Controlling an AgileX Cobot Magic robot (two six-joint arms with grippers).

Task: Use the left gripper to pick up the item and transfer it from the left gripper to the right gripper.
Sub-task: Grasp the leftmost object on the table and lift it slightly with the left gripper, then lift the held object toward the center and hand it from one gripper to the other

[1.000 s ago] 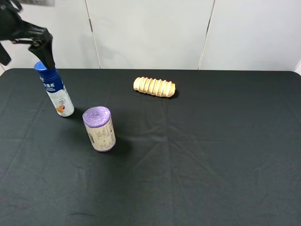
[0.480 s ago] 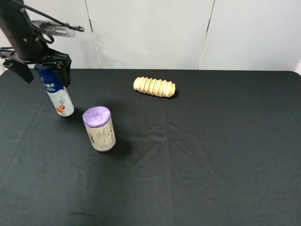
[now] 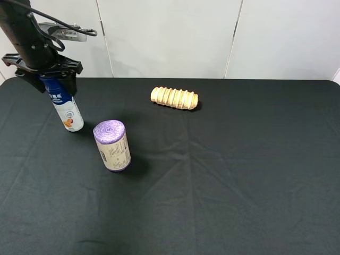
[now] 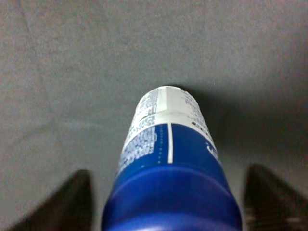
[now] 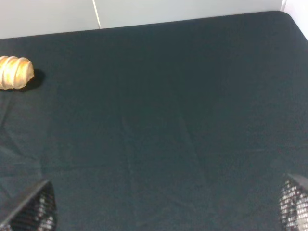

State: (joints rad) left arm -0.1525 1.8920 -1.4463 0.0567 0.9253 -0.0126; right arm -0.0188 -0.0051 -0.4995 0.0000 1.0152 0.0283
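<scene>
My left black two-fingered gripper (image 3: 53, 78) is open, its wedge fingers (image 4: 72, 202) astride the blue cap of the slim blue-and-white plastic bottle (image 3: 67, 110), clear of it on both sides. The bottle stands upright just behind and left of the purple-topped printed cylinder (image 3: 111, 146). My right black gripper (image 5: 161, 211) is spread wide, holding nothing.

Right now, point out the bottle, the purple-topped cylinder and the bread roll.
bottle (image 3: 69, 112), exterior high view, white lower body.
purple-topped cylinder (image 3: 116, 153), exterior high view, printed label.
bread roll (image 3: 174, 98), exterior high view, middle ridges.
</scene>
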